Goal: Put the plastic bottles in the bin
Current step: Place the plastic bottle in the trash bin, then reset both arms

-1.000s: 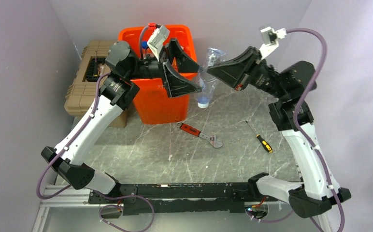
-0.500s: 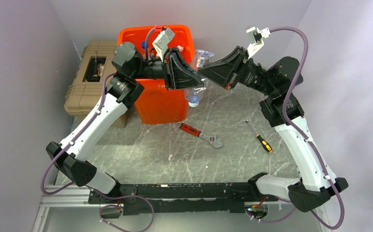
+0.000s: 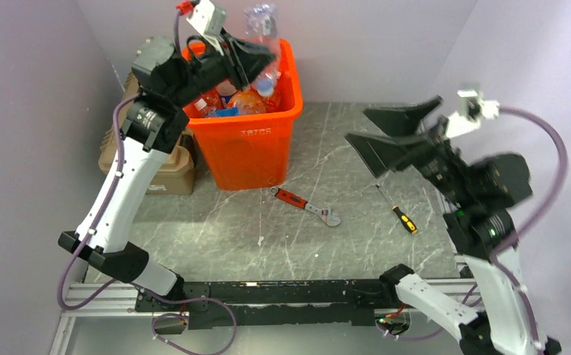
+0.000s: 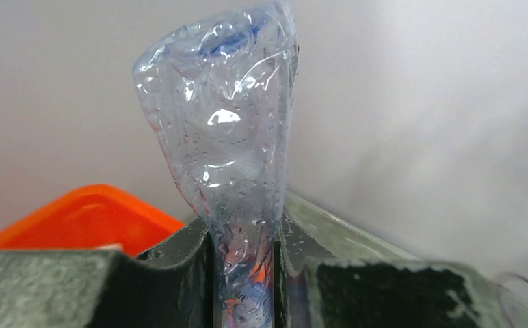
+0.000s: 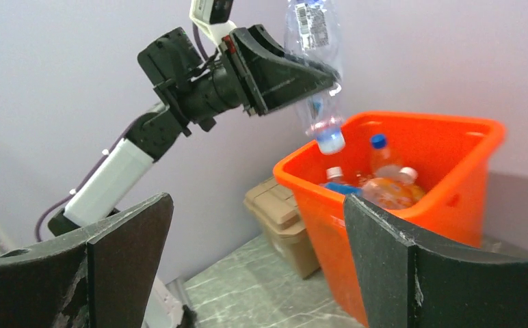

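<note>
Overhead, the left gripper (image 3: pixel 257 55) is clamped on a crushed clear bottle (image 3: pixel 262 29), pinching its flattened waist. In the right wrist view the bottle's long axis runs nearly upright, twelve to six o'clock, cap end down. The bin (image 3: pixel 249 133) stands at about eleven o'clock on the table (image 3: pixel 342 222), with other bottles (image 3: pixel 245 100) already inside. The held cap seems to hang over the opening, towards its far rim, though the rim's clearance is hard to judge. Letting go should drop the bottle straight in, so the left arm is the one placed to act. The right gripper (image 3: pixel 356 126) is spread wide and empty at two o'clock, well apart from the bin.
</note>
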`<action>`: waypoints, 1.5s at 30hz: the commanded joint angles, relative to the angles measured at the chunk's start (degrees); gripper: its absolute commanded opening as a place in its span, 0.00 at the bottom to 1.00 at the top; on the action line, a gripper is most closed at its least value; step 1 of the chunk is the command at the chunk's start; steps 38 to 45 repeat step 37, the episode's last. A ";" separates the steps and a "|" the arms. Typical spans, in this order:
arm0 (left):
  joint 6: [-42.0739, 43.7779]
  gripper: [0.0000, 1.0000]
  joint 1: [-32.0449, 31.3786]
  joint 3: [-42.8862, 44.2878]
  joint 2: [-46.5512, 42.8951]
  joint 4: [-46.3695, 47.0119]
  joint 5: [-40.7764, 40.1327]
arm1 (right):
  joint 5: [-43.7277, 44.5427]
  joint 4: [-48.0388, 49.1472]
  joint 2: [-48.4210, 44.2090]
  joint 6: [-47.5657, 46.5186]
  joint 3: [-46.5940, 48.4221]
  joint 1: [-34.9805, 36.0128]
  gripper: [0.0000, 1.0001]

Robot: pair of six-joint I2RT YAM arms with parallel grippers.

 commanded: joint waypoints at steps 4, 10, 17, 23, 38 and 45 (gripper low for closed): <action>10.23 0.47 3.13 10.00 9.56 -14.47 -18.11 | 13.32 -4.91 -7.61 -7.66 -6.81 0.08 1.00; 8.61 0.99 3.67 6.90 8.59 -13.05 -25.07 | 16.99 -8.71 -9.61 -9.44 -8.79 0.03 1.00; 5.15 1.00 3.68 3.41 -0.27 -14.88 -41.74 | 24.37 -10.81 -10.28 -9.11 -11.73 0.08 1.00; 3.69 0.99 3.59 -7.01 -11.68 -12.83 -47.93 | 34.80 -14.56 -6.38 -7.65 -7.98 0.05 1.00; -1.33 0.99 3.59 -14.00 -17.95 -12.31 -48.84 | 33.68 -9.38 -7.37 -9.29 -9.80 0.08 1.00; -1.33 0.99 3.59 -14.00 -17.95 -12.31 -48.84 | 33.68 -9.38 -7.37 -9.29 -9.80 0.08 1.00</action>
